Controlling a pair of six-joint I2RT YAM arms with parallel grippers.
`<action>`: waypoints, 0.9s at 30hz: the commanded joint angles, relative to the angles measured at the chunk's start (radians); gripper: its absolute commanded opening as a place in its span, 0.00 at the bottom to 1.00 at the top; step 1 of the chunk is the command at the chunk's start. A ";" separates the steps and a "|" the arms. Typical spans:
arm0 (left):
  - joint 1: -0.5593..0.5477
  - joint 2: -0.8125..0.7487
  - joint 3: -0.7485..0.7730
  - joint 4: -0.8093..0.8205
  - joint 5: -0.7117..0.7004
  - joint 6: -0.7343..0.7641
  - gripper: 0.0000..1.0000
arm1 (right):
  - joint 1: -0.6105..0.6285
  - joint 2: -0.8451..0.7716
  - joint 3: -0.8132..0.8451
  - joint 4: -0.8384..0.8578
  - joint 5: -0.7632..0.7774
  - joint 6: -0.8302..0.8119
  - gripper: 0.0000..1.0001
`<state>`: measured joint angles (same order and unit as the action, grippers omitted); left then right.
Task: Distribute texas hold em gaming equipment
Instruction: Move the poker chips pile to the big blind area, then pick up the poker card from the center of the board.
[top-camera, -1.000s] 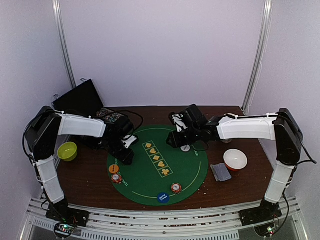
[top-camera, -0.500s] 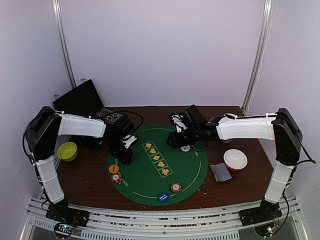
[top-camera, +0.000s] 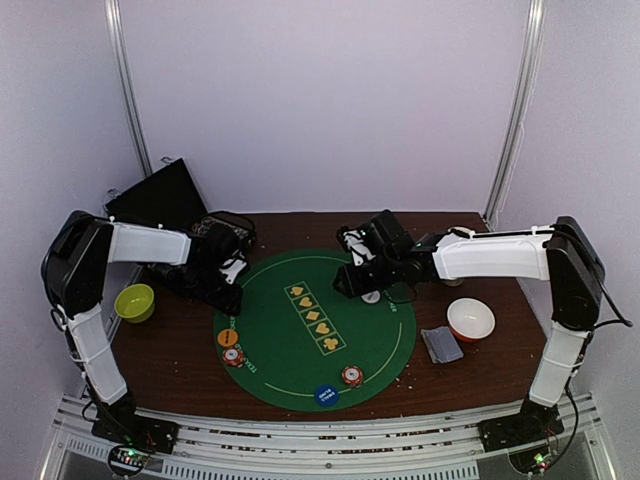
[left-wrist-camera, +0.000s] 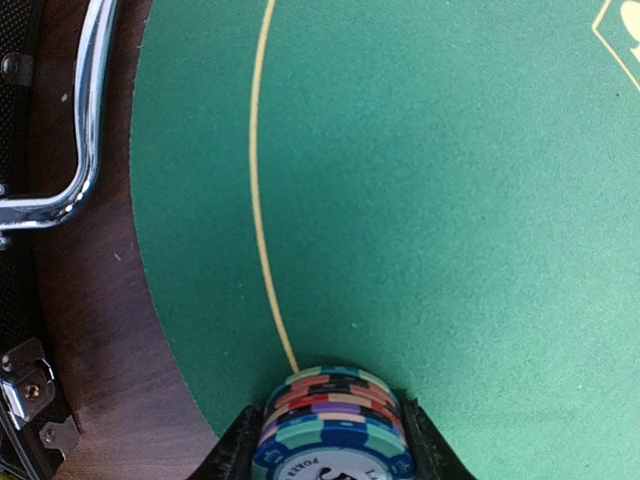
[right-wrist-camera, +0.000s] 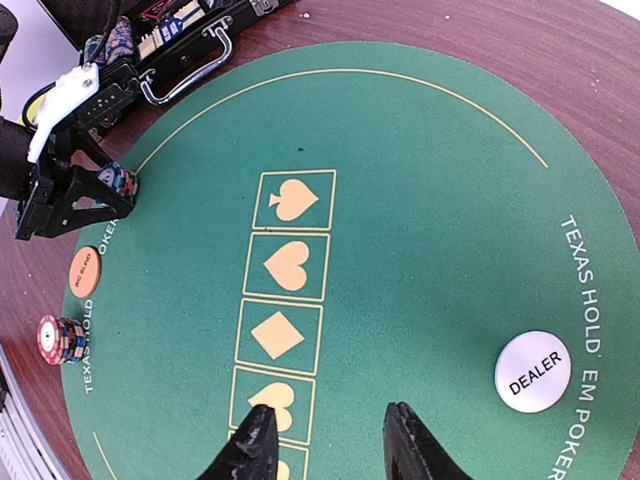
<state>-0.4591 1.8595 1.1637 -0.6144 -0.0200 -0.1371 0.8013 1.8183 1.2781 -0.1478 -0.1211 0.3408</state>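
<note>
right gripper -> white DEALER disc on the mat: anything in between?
Nothing visible. In the right wrist view, only bare green mat lies between the open right gripper and the DEALER disc. No chips or cards sit in that stretch.

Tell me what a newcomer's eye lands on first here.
The round green mat dominates the middle of the scene, with a row of yellow suit boxes down its centre. At its left edge the left gripper grips a multicoloured chip stack. The right gripper hovers open over the mat, near a white DEALER disc.
</note>
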 joint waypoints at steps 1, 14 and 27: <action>0.026 -0.007 -0.039 -0.002 -0.067 0.017 0.16 | 0.003 0.006 0.018 -0.026 0.015 -0.013 0.39; 0.025 -0.165 0.169 -0.082 -0.069 0.053 0.84 | 0.002 -0.069 0.112 -0.219 0.167 -0.080 0.47; 0.048 -0.354 0.243 -0.074 0.028 0.059 0.98 | 0.003 -0.301 0.237 -0.652 0.486 -0.213 0.97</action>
<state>-0.4362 1.5696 1.4250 -0.7082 -0.0395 -0.0727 0.8013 1.5612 1.4551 -0.5659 0.2146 0.1650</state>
